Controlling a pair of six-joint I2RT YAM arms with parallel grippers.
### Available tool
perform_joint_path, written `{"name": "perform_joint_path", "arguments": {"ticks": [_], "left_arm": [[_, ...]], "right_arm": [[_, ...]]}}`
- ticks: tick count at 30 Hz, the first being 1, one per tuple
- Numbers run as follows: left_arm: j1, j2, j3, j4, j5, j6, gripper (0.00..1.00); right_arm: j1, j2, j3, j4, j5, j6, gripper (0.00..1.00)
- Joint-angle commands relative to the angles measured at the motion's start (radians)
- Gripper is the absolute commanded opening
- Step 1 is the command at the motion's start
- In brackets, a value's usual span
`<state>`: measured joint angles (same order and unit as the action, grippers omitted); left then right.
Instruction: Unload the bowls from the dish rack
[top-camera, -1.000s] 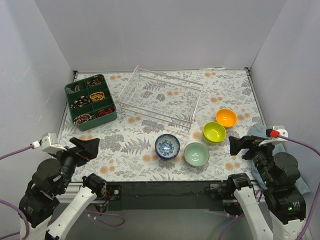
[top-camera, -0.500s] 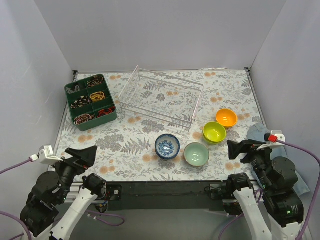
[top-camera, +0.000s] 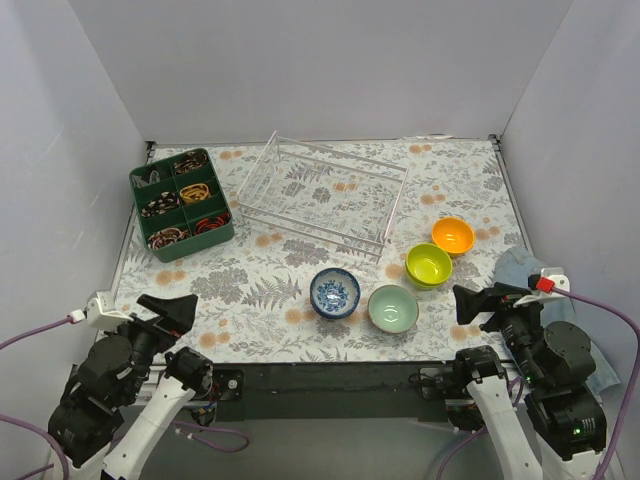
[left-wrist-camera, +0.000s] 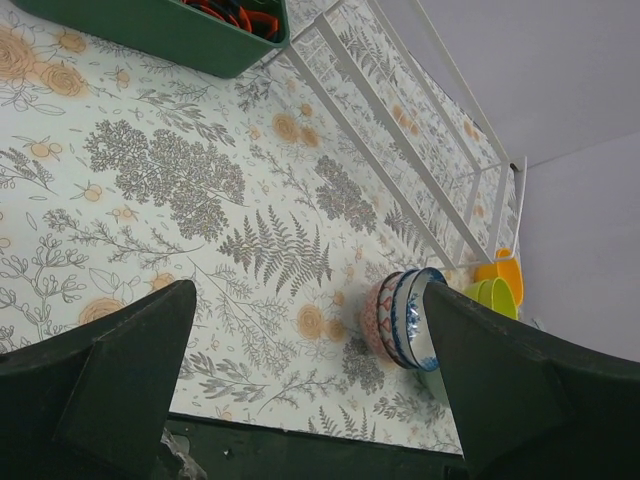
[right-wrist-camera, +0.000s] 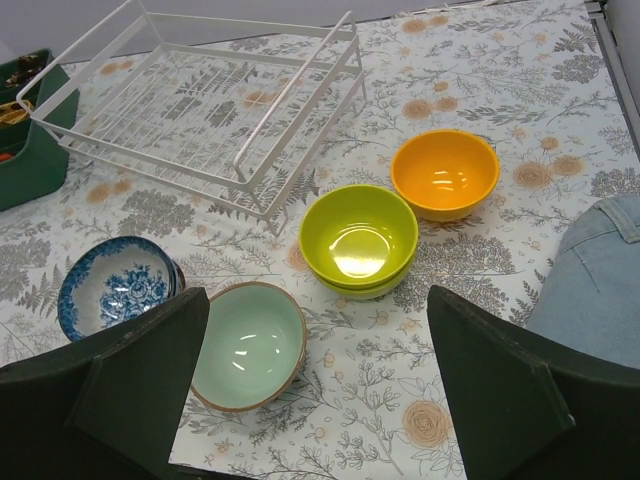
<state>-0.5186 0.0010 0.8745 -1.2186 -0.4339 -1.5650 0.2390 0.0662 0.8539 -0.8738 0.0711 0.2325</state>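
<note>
Left gripper (top-camera: 183, 305) and right gripper (top-camera: 464, 302): fingers spread wide, holding nothing, both over the near edge of the flower-patterned table (top-camera: 470, 190). The white wire dish rack (top-camera: 320, 195) stands well apart from both.

Bright, even overhead light – soft shadows, glare inside the lime-yellow bowl (right-wrist-camera: 357, 248)

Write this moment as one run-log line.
dish rack: empty | bowls: on table, some stacked | left gripper: open, empty | right gripper: open, empty
</note>
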Motion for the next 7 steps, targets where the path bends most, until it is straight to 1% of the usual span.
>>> {"name": "perform_joint_path", "arguments": {"ticks": [1, 7], "left_arm": [[0.005, -0.029, -0.011, -0.019, -0.022, -0.007, 0.98], [0.005, -0.019, -0.009, 0.002, -0.014, 0.013, 0.98]], "right_arm": [[0.009, -0.005, -0.004, 0.019, -0.007, 0.002, 0.99], [0.011, -0.005, -0.001, 0.018, -0.005, 0.002, 0.99]]}}
